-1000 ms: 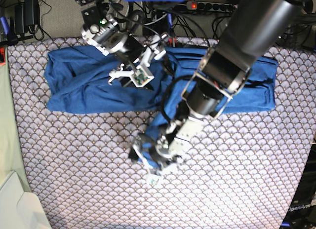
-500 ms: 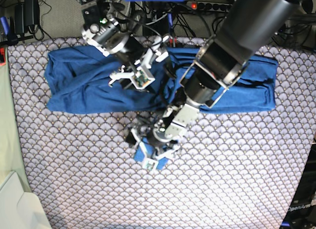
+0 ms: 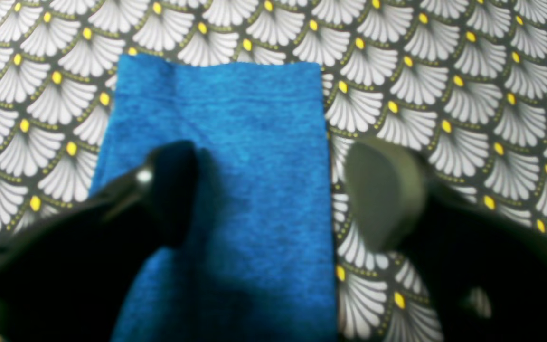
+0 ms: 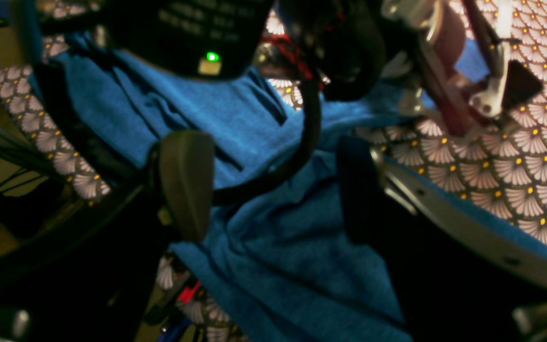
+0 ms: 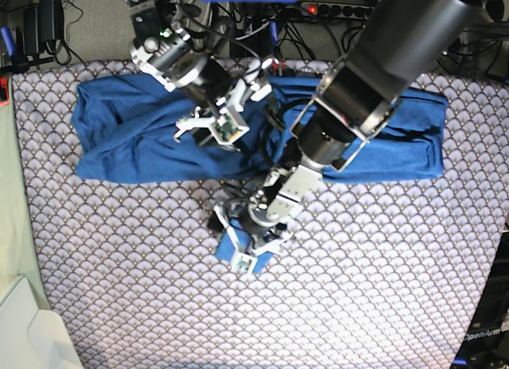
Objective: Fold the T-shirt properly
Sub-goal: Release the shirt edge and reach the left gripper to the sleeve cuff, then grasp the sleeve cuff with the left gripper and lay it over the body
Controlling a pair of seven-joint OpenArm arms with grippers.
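The plain medium-blue long-sleeved T-shirt of soft knit fabric point(image 5: 143, 138) lies spread in a wide band along the far edge of the bench, on the grey-white scallop-patterned cloth with small yellow dots point(image 5: 382, 273) that covers the surface. The shirt's body reaches almost from the left edge to the right edge, and its surface is rumpled with shallow folds. From the middle of that band a narrow blue sleeve end point(image 3: 235, 156) runs out toward the centre of the bench and lies flat on the patterned cloth, its straight hem square across the far end in the left wrist view.

The left gripper point(image 5: 248, 243) sits low over this sleeve end near the middle of the bench. Its two dark fingers stand apart: one finger point(image 3: 171, 185) is over the blue fabric, the other is over the patterned cloth just beside the sleeve's edge. Whether the fingers touch the fabric cannot be told.

The right gripper point(image 5: 213, 124) hangs above the shirt's body, left of the middle of the far edge. Its jaws are spread wide, with blue fabric showing between them in the right wrist view and nothing clamped. A black cable point(image 4: 302, 156) curves across the shirt between its fingers.
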